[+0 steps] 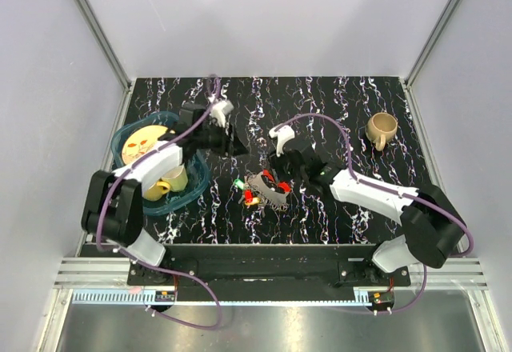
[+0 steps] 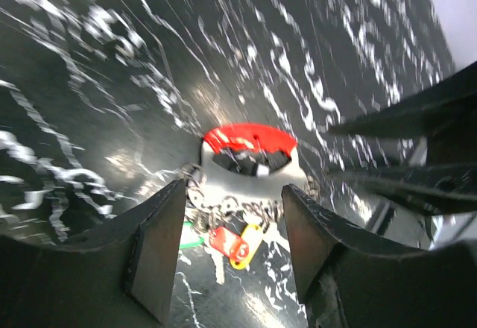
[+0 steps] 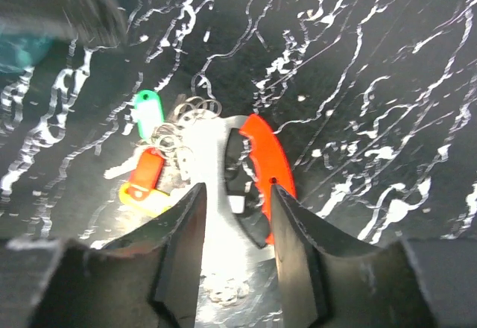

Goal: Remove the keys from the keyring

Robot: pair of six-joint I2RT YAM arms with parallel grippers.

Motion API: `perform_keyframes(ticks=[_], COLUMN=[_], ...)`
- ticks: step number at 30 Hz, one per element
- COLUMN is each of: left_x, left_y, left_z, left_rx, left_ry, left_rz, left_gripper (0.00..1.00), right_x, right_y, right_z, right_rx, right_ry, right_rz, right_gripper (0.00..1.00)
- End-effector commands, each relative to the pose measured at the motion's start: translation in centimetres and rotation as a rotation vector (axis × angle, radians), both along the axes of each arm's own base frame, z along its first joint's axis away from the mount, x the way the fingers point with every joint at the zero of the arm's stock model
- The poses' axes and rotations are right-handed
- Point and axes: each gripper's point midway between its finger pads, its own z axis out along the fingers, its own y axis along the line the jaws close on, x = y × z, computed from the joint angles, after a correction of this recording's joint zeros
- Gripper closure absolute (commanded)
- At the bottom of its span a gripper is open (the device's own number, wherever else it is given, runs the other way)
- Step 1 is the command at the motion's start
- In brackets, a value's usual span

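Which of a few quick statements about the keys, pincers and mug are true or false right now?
1. The left pincer and right pincer both stand open. True.
2. The keys lie bunched at the keyring on the table, between the arms. True.
3. The keyring carries a blue piece. False: its red piece shows in both wrist views.
4. The tan mug sits in the teal basin. False: it stands alone on the table, far right.
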Motion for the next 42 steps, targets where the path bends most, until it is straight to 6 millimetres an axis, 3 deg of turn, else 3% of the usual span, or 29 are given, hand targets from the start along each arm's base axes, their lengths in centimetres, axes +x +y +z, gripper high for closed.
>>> perform_keyframes(ticks=[1,5,9,18,22,29,33,42], left_x=[3.5,3.9,2.6,-0.2,-0.6,-0.8,-0.8,-1.0], left_y=[2.8,6.3,7.5,8.1,7.9,7.0,7.1,7.4], left_z=[6.6,10.3,11.8,9.7,9.7,11.7,11.5,11.7], left_rx=[-0.034,0.011,-0.003,0.034,0.021,-0.036,-0.030,-0.026], left_ry=[-0.198,-0.298,-0.326,-0.295,-0.283,-0.289,-0.285,-0.291], left_rz=[0.214,0.410,0.467,0.431,0.421,0.389,0.396,0.410], left_gripper=[0.42,0.39,0.35,0.35,0.34,0.34,0.34,0.34], right_x=[-3.4,-4.7,-5.9,-6.3,-6.6,-6.2,-5.8,-5.4], right_y=[0.9,0.1,-0.4,-3.0,-2.0,-2.6,-2.1,-0.7], right_z=[-0.2,-1.0,-2.1,-4.3,-4.1,-7.0,-8.5,-9.0], right_rx=[0.135,0.190,0.289,0.408,0.465,0.405,0.391,0.456], right_ry=[0.269,0.415,0.581,0.673,0.684,0.653,0.670,0.693], right_rz=[-0.088,-0.226,-0.292,-0.376,-0.309,-0.314,-0.297,-0.274], right_gripper=[0.50,0.44,0.37,0.35,0.36,0.38,0.39,0.43])
